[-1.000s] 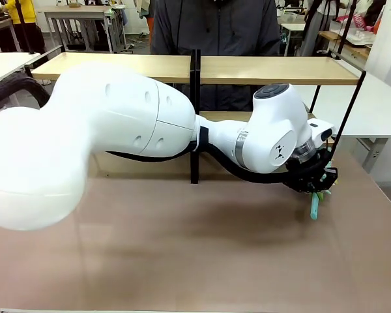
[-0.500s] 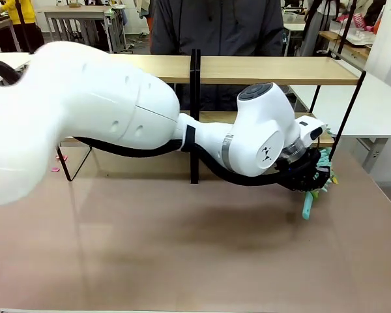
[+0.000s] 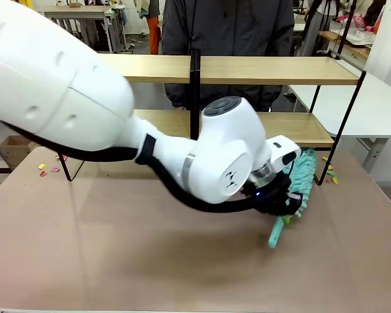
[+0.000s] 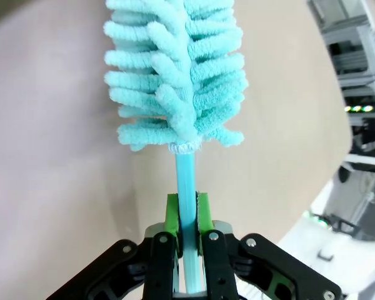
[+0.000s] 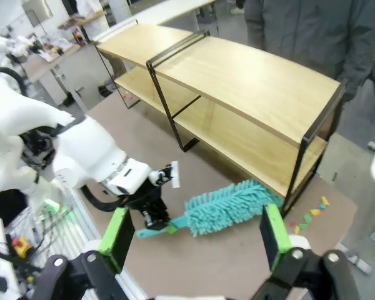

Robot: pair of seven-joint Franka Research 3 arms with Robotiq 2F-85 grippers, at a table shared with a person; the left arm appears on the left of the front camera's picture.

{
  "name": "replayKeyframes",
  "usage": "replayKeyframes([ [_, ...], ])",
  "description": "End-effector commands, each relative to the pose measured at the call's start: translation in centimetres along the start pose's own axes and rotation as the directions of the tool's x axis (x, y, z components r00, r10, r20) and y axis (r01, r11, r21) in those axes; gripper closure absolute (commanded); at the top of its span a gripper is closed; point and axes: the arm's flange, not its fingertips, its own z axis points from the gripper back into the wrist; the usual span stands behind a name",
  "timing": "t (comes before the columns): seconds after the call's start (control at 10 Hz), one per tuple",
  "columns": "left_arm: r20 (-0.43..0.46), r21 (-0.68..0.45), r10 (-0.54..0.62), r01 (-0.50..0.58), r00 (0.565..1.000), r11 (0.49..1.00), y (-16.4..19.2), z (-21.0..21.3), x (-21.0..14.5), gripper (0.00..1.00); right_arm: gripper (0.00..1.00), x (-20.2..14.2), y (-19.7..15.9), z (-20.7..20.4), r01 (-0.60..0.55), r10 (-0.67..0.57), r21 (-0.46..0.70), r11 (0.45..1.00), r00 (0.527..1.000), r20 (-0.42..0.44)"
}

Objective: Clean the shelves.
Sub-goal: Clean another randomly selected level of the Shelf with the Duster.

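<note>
One tool gripped: left gripper [image 4: 187, 215] fingers pinch turquoise fluffy chenille duster [image 3: 298, 186] | lower right: coloured scraps [image 3: 330, 173] beside light-wood shelves [image 3: 274, 70] | right gripper [image 5: 194, 234] spread | you judge cleaning unfinished.

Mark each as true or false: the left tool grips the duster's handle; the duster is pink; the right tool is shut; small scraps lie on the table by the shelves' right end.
1. The left tool grips the teal duster by its handle. True.
2. The duster is pink. False: it is teal.
3. The right tool is shut. False: it stands open, holding nothing.
4. Small coloured scraps lie on the table by the right end of the shelves. True.
</note>
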Motion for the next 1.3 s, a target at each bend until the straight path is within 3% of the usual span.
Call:
replayKeyframes([
  [0.0, -0.01, -0.021, -0.031, 0.031, 0.999, 0.999, 2.3, 4.0, -4.6, 0.87, 0.0, 0.1, 0.1, 0.1, -0.001, 0.001, 0.003, 1.0, 1.0, -0.001],
  [0.3, 0.006, 0.042, -0.031, 0.031, 1.0, 0.999, 6.4, 10.9, -12.7, 0.87, 0.0, 0.1, 0.1, 0.1, -0.001, 0.001, 0.003, 1.0, 1.0, -0.001],
  [0.5, -0.036, 0.002, -0.149, 0.149, 0.988, 0.989, 9.0, 16.2, -18.0, 0.87, 0.0, 0.1, 0.1, 0.1, -0.001, 0.001, 0.003, 1.0, 1.0, -0.001],
  [0.8, 0.051, -0.019, -0.183, 0.184, 0.982, 0.983, 12.7, 23.6, -23.4, 0.87, 0.0, 0.1, 0.1, 0.1, -0.001, 0.001, 0.003, 1.0, 1.0, -0.001],
  [1.0, 0.133, 0.092, -0.19, 0.179, 0.973, 0.98, 16.0, 28.5, -25.9, 0.87, 0.0, 0.1, 0.1, 0.1, -0.001, 0.001, 0.003, 1.0, 1.0, -0.001],
  [1.2, 0.134, 0.226, -0.181, 0.147, 0.974, 0.963, 17.8, 31.6, -27.3, 0.87, 0.0, 0.1, 0.1, 0.1, -0.001, 0.001, 0.003, 1.0, 1.0, -0.001],
])
